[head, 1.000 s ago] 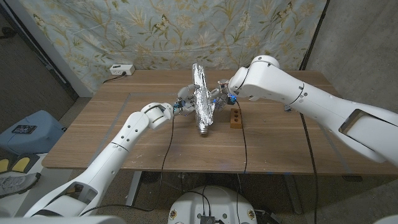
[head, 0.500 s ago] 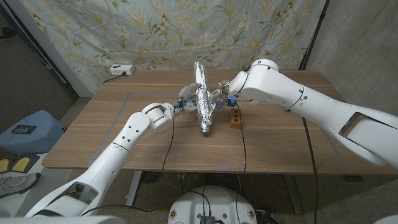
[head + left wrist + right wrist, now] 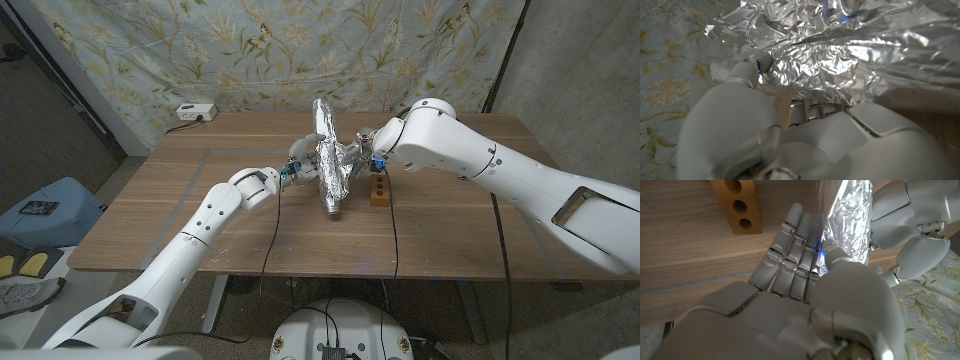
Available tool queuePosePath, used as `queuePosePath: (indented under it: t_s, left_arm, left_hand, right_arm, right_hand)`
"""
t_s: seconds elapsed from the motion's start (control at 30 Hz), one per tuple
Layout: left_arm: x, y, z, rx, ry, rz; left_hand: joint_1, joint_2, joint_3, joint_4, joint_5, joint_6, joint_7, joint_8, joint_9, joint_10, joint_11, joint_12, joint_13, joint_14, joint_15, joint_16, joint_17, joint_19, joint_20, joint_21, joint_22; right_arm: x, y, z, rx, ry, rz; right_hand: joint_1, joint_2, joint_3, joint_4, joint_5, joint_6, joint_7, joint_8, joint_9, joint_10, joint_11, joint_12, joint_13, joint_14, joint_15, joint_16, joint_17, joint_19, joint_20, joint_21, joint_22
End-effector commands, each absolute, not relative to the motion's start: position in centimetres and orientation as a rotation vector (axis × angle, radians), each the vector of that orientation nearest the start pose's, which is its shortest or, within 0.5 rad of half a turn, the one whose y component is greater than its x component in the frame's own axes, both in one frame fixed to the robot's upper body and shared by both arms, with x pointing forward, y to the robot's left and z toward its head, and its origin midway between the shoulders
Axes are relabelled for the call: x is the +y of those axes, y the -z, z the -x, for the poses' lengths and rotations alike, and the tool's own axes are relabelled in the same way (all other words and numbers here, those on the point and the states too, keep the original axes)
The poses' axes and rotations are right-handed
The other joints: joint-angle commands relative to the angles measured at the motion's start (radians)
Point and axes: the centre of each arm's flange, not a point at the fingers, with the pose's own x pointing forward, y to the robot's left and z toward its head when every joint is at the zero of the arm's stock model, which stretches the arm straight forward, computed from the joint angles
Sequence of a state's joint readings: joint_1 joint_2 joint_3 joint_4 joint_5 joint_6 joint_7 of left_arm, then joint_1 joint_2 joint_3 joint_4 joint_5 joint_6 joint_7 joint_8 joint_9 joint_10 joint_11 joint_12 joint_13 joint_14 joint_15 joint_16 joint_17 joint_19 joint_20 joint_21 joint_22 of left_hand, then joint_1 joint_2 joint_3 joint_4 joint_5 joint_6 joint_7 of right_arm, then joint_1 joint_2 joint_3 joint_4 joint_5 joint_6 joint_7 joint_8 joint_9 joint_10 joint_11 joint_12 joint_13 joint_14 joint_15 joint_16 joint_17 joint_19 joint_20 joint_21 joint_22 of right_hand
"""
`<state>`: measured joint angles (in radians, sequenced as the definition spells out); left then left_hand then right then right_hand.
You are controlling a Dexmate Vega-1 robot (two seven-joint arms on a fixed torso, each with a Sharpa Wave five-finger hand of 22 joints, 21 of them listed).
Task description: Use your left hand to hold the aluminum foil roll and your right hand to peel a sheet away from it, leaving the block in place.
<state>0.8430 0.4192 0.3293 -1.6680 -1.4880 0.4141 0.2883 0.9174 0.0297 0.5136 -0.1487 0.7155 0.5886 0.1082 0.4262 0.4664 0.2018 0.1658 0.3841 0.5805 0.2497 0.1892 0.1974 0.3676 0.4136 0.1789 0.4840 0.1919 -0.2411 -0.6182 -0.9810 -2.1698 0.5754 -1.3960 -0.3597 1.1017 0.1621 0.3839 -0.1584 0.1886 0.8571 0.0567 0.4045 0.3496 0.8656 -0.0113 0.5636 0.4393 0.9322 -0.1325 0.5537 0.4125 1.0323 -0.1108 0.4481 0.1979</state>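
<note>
Above the middle of the desk is the foil roll (image 3: 330, 170), gripped by the left hand (image 3: 300, 160) while crinkled foil is pinched by the right hand (image 3: 358, 160). Block (image 3: 379, 190) could easily get knocked, since it's just beside those fingers (image 3: 790, 245).

Foil roll (image 3: 329, 165) between both hands (mid-table) — block (image 3: 378, 189) just right.

Above the wooden tabletop (image 3: 200, 210) the hands hold a foil roll (image 3: 330, 178); a drilled wooden block (image 3: 378, 190) sits just beside it.
</note>
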Motion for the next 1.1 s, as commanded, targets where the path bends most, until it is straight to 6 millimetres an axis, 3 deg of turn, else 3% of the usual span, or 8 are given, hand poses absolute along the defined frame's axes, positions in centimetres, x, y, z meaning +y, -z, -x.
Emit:
queuePosePath:
  t_s: [0.03, 0.07, 0.17, 0.43, 0.67, 0.8, 1.1]
  left_arm:
    - [14.7, 1.8, -61.7, 0.061, 0.603, 0.750]
    - [14.6, 1.8, -61.8, 0.065, 0.612, 0.749]
    - [14.6, 1.9, -62.0, 0.067, 0.628, 0.750]
    - [14.4, 2.1, -62.3, 0.074, 0.665, 0.750]
    - [14.1, 2.2, -62.6, 0.084, 0.692, 0.759]
    - [14.1, 2.3, -62.7, 0.088, 0.700, 0.758]
    - [13.9, 2.4, -63.2, 0.100, 0.722, 0.767]
  left_hand:
    - [-0.031, 0.009, 0.008, 0.041, -0.023, -0.123, -0.021, 0.117, -0.035, -0.011, 0.000, -0.021, -0.021, -0.003, 0.006, 0.009, -0.009, -0.008, 0.004, -0.006, 0.002]
    - [-0.035, 0.008, 0.005, 0.039, -0.028, -0.144, -0.011, 0.101, -0.043, -0.012, -0.001, -0.025, -0.025, 0.000, 0.002, 0.011, -0.012, -0.012, 0.004, -0.008, 0.002]
    - [-0.057, 0.016, -0.012, 0.044, -0.049, -0.234, -0.015, 0.032, -0.078, -0.023, 0.004, -0.042, -0.040, -0.005, 0.010, 0.013, -0.020, -0.020, 0.007, -0.011, 0.002]
    - [-0.078, 0.015, -0.044, 0.039, -0.088, -0.337, -0.037, -0.051, -0.125, -0.041, 0.013, -0.067, -0.061, -0.014, 0.022, 0.013, -0.035, -0.029, 0.015, -0.016, 0.002]
    - [-0.093, 0.020, -0.064, 0.037, -0.117, -0.393, -0.055, -0.102, -0.159, -0.057, 0.021, -0.086, -0.076, -0.018, 0.027, 0.012, -0.046, -0.034, 0.022, -0.019, 0.001]
    - [-0.098, 0.025, -0.076, 0.034, -0.135, -0.415, -0.086, -0.127, -0.179, -0.064, 0.021, -0.097, -0.086, -0.018, 0.030, 0.013, -0.054, -0.033, 0.025, -0.020, 0.001]
    - [-0.108, 0.029, -0.089, 0.033, -0.155, -0.436, -0.114, -0.154, -0.201, -0.071, 0.019, -0.109, -0.097, -0.019, 0.031, 0.012, -0.064, -0.031, 0.028, -0.021, 0.001]
  right_arm:
    - [-8.5, -7.1, -51.2, -0.063, -0.136, 1.007]
    - [-8.6, -7.1, -51.1, -0.064, -0.137, 1.006]
    - [-8.8, -7.3, -50.8, -0.067, -0.136, 1.006]
    - [-9.3, -7.5, -50.4, -0.064, -0.136, 0.997]
    - [-9.6, -7.5, -50.2, -0.066, -0.128, 0.991]
    - [-9.7, -7.6, -50.0, -0.068, -0.127, 0.988]
    - [-10.0, -8.0, -49.7, -0.072, -0.120, 0.976]
  right_hand:
    - [0.014, -0.001, 0.011, -0.002, 0.004, 0.010, -0.005, 0.006, 0.005, 0.008, -0.001, 0.004, -0.001, 0.012, -0.021, -0.007, -0.002, 0.011, -0.006, 0.014, 0.003]
    - [0.013, -0.001, 0.010, 0.000, 0.003, 0.010, -0.009, 0.006, 0.006, 0.010, 0.000, 0.004, -0.003, 0.013, -0.024, -0.008, -0.003, 0.013, -0.007, 0.015, 0.003]
    - [0.015, -0.002, 0.011, -0.002, 0.002, 0.013, -0.008, 0.007, 0.009, 0.014, -0.002, 0.004, -0.006, 0.023, -0.023, -0.010, -0.005, 0.017, -0.008, 0.020, 0.002]
    - [0.018, -0.002, 0.011, -0.002, 0.001, 0.016, -0.006, 0.007, 0.015, 0.017, -0.001, 0.005, -0.010, 0.031, -0.027, -0.014, -0.008, 0.025, -0.012, 0.028, 0.001]
    - [0.022, 0.000, 0.011, -0.002, 0.000, 0.014, -0.004, 0.005, 0.020, 0.016, 0.001, 0.005, -0.010, 0.036, -0.025, -0.016, -0.007, 0.028, -0.016, 0.035, 0.000]
    - [0.025, 0.001, 0.012, -0.003, 0.000, 0.015, -0.004, 0.005, 0.023, 0.013, 0.000, 0.005, -0.009, 0.038, -0.027, -0.018, -0.007, 0.030, -0.018, 0.039, 0.000]
    - [0.030, 0.001, 0.011, -0.004, -0.001, 0.016, -0.002, 0.004, 0.029, 0.015, 0.003, 0.009, -0.007, 0.047, -0.030, -0.019, -0.004, 0.034, -0.020, 0.047, -0.001]
